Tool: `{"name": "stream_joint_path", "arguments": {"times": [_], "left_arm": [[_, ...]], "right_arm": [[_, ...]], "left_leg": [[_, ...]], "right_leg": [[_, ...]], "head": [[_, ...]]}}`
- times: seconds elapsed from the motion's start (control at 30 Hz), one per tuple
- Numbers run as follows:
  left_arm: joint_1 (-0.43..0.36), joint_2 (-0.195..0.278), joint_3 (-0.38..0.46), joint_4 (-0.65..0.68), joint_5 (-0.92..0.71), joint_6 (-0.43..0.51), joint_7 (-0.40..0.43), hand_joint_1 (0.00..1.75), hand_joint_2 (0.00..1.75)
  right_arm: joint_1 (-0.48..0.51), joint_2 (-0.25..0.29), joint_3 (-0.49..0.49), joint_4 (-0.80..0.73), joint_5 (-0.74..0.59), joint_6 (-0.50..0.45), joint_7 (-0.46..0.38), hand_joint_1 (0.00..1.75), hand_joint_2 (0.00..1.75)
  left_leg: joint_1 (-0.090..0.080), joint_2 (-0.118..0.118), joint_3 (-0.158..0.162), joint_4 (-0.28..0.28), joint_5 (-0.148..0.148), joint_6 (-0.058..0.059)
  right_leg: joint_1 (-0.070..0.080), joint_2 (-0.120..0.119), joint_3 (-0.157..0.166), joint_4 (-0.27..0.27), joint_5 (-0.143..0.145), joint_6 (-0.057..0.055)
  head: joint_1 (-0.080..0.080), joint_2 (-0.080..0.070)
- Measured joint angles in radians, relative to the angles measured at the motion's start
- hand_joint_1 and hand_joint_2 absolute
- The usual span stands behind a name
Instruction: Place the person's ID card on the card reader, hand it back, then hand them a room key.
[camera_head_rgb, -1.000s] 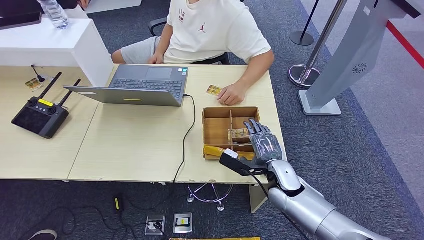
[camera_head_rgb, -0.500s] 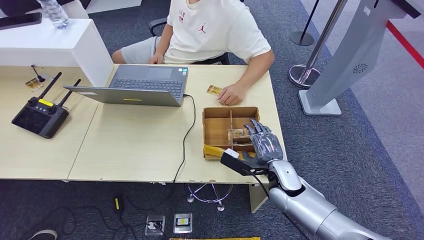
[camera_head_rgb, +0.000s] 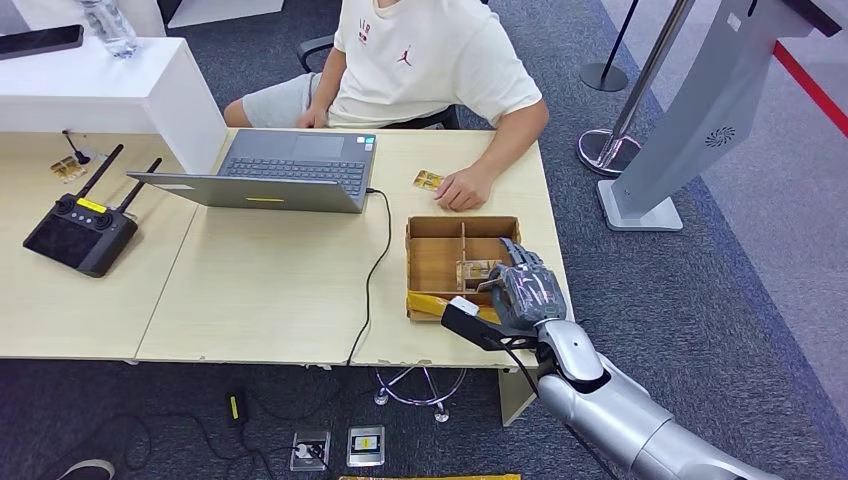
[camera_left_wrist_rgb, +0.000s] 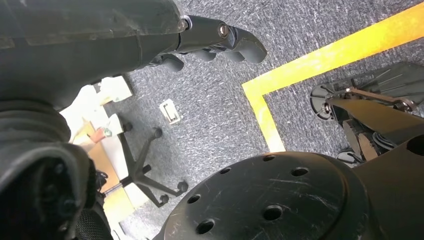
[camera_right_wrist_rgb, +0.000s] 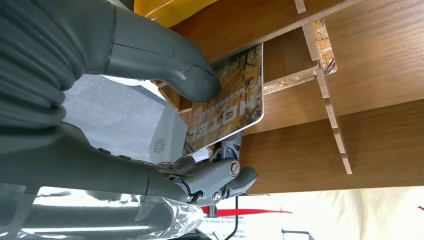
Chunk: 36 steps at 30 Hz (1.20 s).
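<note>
My right hand (camera_head_rgb: 525, 290) reaches into a partitioned wooden box (camera_head_rgb: 432, 250) near the table's right front corner. In the right wrist view its thumb (camera_right_wrist_rgb: 165, 65) and fingers (camera_right_wrist_rgb: 220, 177) pinch a room key card (camera_right_wrist_rgb: 230, 107) with a golden tree print and the word HOTEL, tilted up against a divider of the wooden box (camera_right_wrist_rgb: 350, 90). The same card (camera_head_rgb: 478, 270) peeks out beside the hand in the head view. The person's ID card (camera_head_rgb: 428, 180) lies on the table by the person's hand (camera_head_rgb: 460, 190). My left hand (camera_left_wrist_rgb: 210, 40) hangs over the floor, holding nothing.
A person in a cream shirt (camera_head_rgb: 430, 50) sits across the table. An open laptop (camera_head_rgb: 290, 172) with a black cable (camera_head_rgb: 375, 270) stands left of the box, a black remote controller (camera_head_rgb: 80, 230) at far left. Yellow packets (camera_head_rgb: 432, 303) lie in the box's near compartment.
My right hand's fingers were stretched out over the box; they have curled down and taken hold of the key card. The person and the ID card have not moved.
</note>
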Motion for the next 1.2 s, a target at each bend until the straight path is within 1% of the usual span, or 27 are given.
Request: {"name": "stream_joint_path", "arguments": {"times": [0.4,0.67,0.8,0.93,1.2], "left_arm": [[0.0,0.0,0.0,-0.001,-0.008,0.0,-0.001,0.0,0.0],[0.0,0.0,0.0,-0.001,-0.006,0.0,-0.006,0.0,0.0],[-0.005,-0.001,-0.001,-0.001,-0.009,0.0,-0.008,0.0,0.0],[-0.014,-0.001,-0.001,-0.001,-0.015,0.0,-0.008,0.0,0.0],[-0.025,-0.004,-0.002,-0.001,-0.021,0.0,-0.006,0.0,0.0]], "right_arm": [[0.006,0.0,-0.01,0.0,0.011,-0.011,0.004,1.75,1.75],[0.0,-0.004,-0.038,-0.014,0.071,-0.076,0.031,1.75,1.75],[-0.047,-0.01,-0.059,-0.063,0.122,-0.093,0.064,1.75,1.75],[-0.097,-0.023,-0.079,-0.138,0.174,-0.079,0.1,1.75,1.75],[-0.173,-0.041,-0.107,-0.244,0.198,-0.034,0.113,1.75,1.75]], "left_leg": [[0.0,0.0,0.0,0.0,0.0,0.0],[0.0,0.0,0.0,0.0,0.0,0.0],[0.0,0.001,0.0,0.0,0.0,0.0],[0.0,0.001,0.0,0.0,0.0,0.0],[0.0,0.001,0.0,0.0,0.0,0.0]], "right_leg": [[0.0,0.0,0.0,0.0,0.0,0.0],[0.0,0.0,0.0,0.0,0.0,0.0],[0.0,0.001,0.0,0.0,0.001,-0.001],[0.0,0.001,0.0,0.0,0.001,-0.001],[0.0,0.001,0.0,0.0,0.001,-0.001]], "head": [[0.0,0.0],[0.0,0.0],[0.0,0.0],[0.0,0.0],[0.0,0.0]]}}
